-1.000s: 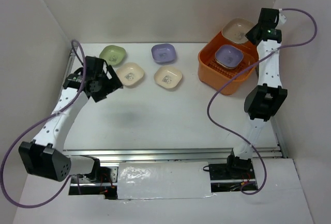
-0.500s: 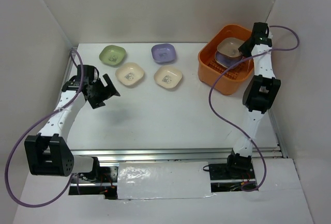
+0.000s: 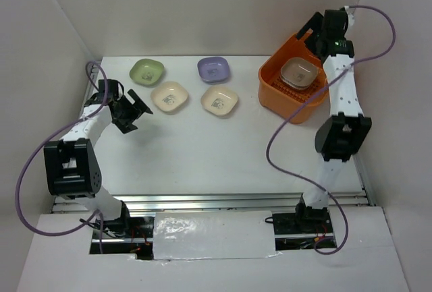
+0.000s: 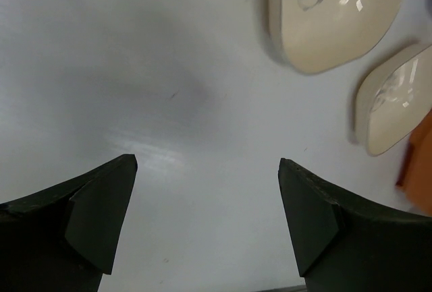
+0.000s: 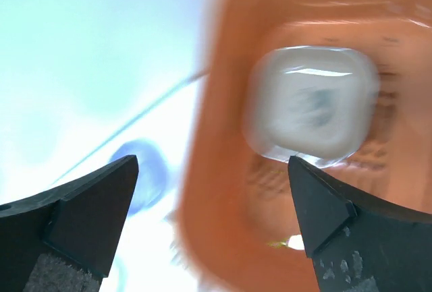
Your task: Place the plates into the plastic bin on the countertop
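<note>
My right pincer [image 5: 212, 164] hangs open over the far rim of the orange bin [image 3: 271, 96], a beige plate [image 3: 299, 71] lying inside, so I judge that drop done; next my open left pincer [image 4: 207, 164] should take the cream plate [image 3: 169, 96] just right of it on the tabletop [image 3: 202, 150].

Orange plastic bin [image 3: 289, 110]; green plate [image 3: 147, 71], lilac plate [image 3: 214, 69] and cream plates [image 3: 169, 96] carry dark prints.
</note>
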Available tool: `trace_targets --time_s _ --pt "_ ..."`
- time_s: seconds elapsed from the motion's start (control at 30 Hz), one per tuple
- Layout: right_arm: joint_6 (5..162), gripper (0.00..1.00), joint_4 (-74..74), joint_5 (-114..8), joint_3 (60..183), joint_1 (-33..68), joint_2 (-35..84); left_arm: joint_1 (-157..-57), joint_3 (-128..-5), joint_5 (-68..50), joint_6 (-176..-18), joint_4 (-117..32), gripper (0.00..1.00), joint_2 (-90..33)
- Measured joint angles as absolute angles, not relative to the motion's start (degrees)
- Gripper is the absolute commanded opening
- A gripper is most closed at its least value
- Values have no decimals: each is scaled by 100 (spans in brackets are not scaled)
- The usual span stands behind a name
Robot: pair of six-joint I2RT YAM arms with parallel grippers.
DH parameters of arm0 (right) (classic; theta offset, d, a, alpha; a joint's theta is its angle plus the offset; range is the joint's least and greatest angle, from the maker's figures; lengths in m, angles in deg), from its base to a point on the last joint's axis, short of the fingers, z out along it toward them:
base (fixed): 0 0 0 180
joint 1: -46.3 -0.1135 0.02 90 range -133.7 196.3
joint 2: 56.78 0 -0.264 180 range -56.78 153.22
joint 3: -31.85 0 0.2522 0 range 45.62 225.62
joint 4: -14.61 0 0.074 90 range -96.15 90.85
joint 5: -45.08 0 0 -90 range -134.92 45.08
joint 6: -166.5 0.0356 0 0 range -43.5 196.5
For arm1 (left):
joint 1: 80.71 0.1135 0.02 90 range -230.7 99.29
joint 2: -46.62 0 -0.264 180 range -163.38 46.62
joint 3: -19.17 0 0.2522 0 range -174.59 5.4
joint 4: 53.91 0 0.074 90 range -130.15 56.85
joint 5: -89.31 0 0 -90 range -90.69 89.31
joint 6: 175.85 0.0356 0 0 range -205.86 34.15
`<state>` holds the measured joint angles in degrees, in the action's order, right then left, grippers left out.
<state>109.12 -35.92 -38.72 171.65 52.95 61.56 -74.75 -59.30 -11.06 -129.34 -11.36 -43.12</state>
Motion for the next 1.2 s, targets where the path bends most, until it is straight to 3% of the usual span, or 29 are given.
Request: trace_targets --time_s 0.13,0.27,0.37,0.47,0.57,0.6,0.73,0.8,0.9,1.1,1.2 --pt "10938 100 -2921 -4397 15836 4747 4053 -7447 -6114 -1357 -13461 -2134 99 -5070" --pt "11517 100 -1687 -5562 13638 4519 1883 -7527 -6547 -1355 -13883 -2674 99 -5929" --pt "11897 100 -1153 -6077 12582 4469 1181 -7632 -7012 -1124 -14103 -2770 97 -6471" --pt "12024 100 -1210 -6388 12381 4305 1271 -7753 -7585 -732 -14226 -2585 79 -6889" --pt "12035 100 -1400 -6495 12352 4242 1417 -7877 -8227 -378 -14307 -2279 52 -7267" --pt "12033 100 -1450 -6506 12352 4242 1400 -7916 -8404 -271 -14322 -2185 38 -7370" --pt "12018 100 -1516 -6504 12427 4229 1179 -8115 -8785 20 -14298 -1859 23 -7676" --pt "11989 100 -1516 -6502 12547 4216 1109 -8225 -8807 79 -14291 -1728 10 -7739" --pt "11948 100 -1514 -6504 12704 4174 1096 -8354 -8789 113 -14269 -1647 0 -7719" --pt "11838 100 -1520 -6528 12794 3842 1463 -8555 -8286 284 -14101 -1363 0 -7201" --pt "11517 100 -1833 -6556 13373 3400 2255 -8760 -7952 505 -13775 -760 0 -6482"
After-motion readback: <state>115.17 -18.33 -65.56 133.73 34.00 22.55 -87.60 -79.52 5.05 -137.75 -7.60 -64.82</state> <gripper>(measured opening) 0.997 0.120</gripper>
